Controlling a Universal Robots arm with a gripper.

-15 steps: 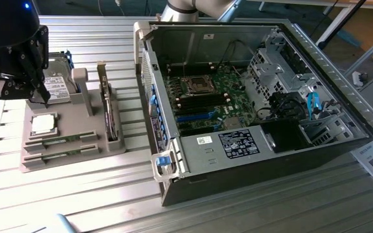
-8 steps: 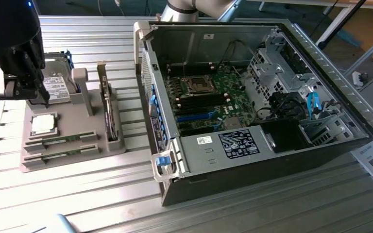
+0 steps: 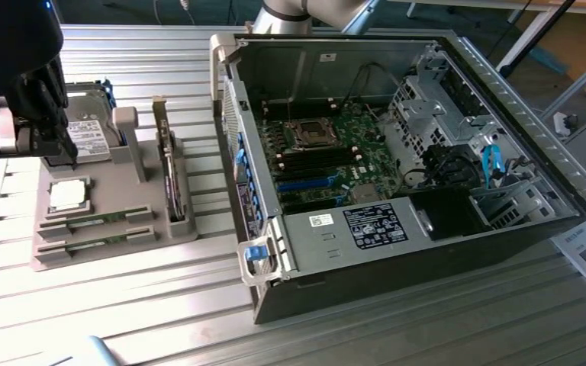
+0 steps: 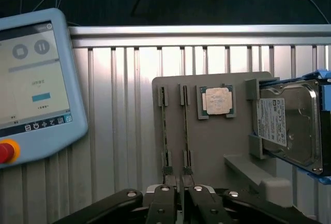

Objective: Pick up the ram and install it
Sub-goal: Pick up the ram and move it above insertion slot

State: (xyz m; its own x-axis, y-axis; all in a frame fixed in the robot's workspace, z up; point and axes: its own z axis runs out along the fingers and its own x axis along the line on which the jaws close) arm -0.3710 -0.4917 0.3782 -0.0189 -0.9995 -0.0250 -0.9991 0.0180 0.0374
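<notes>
Supporting everything, the ribbed aluminium table (image 3: 120, 320) (image 4: 119, 105) carries an open black-and-silver computer tower case (image 3: 375, 229) lying on its side, with the motherboard exposed. At the exterior view's left, apart from the case, sits a grey moulded parts tray (image 3: 120, 198) (image 4: 217, 146). A pale-blue teach pendant (image 4: 36, 84) is off to one side of it. A silver rectangular hard drive (image 3: 91, 136) (image 4: 287, 125) rests in the tray's cradle. The black claw (image 3: 39, 149) (image 4: 181, 193) hovers above the tray beside the hard drive, carrying nothing visible. Whether it is released or clenched cannot be told. Two slim green ram sticks (image 3: 94, 221) (image 4: 164, 131) stand on edge in parallel tray slots, just beside the square silver processor chip (image 3: 67, 194) (image 4: 217, 101).
</notes>
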